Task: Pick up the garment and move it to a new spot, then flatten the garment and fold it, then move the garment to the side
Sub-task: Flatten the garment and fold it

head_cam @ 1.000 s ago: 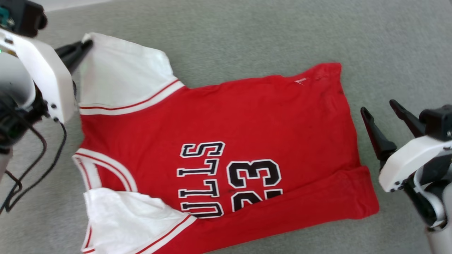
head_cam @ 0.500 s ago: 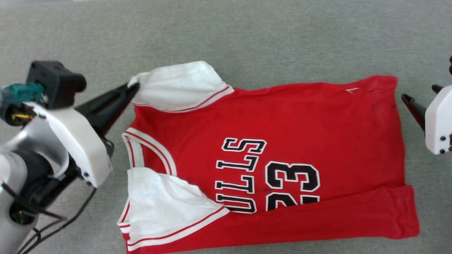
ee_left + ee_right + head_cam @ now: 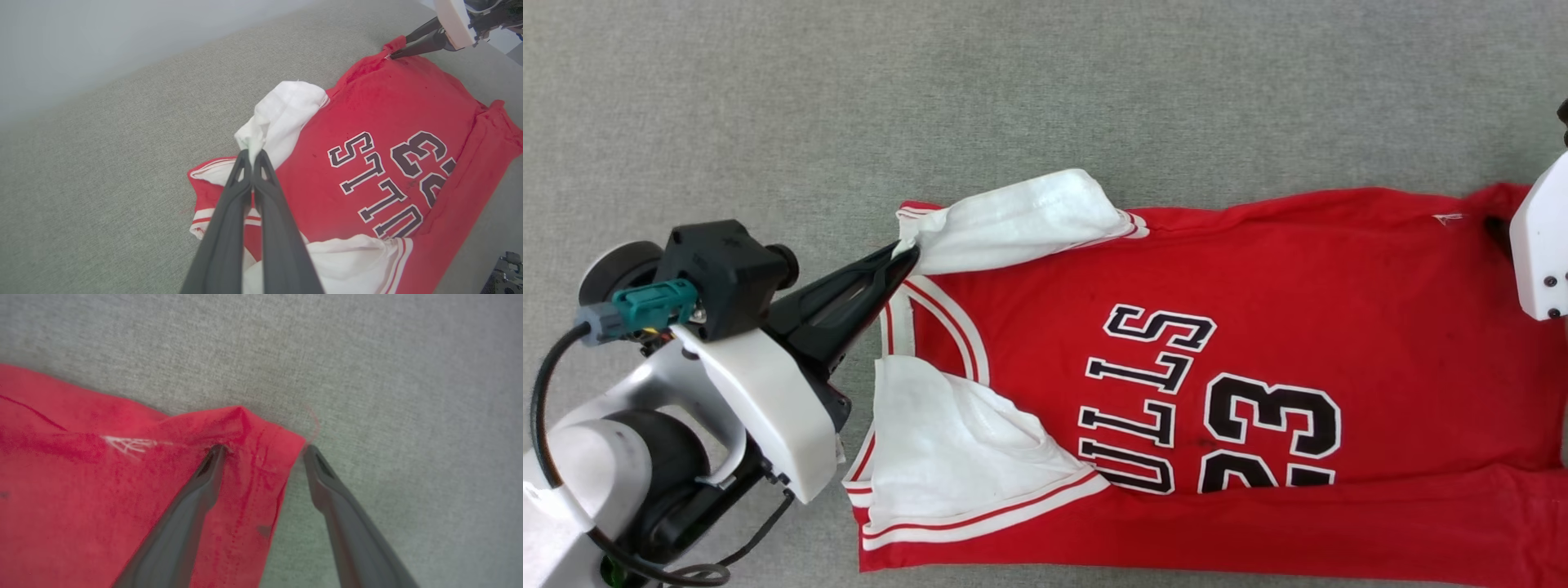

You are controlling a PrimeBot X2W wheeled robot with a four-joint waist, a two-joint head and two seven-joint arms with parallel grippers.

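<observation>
The garment lies front-up on the grey fabric surface, its "BULLS 23" print partly covered by a folded near edge. The near white sleeve is folded onto the chest. My left gripper is shut on the far white sleeve, which is bunched and lifted by the collar; the left wrist view shows the pinch. My right gripper is open at the far hem corner, one fingertip on the red cloth and the other just off its edge.
Grey textured fabric surface extends all around the garment. A pale wall rises behind it in the left wrist view. The left arm's black cable loops at the lower left. The right arm's white housing sits at the right edge.
The head camera has shifted. My left gripper has drawn the far sleeve in from its spread-out lie toward the collar. My right gripper has come from beside the hem to its far corner.
</observation>
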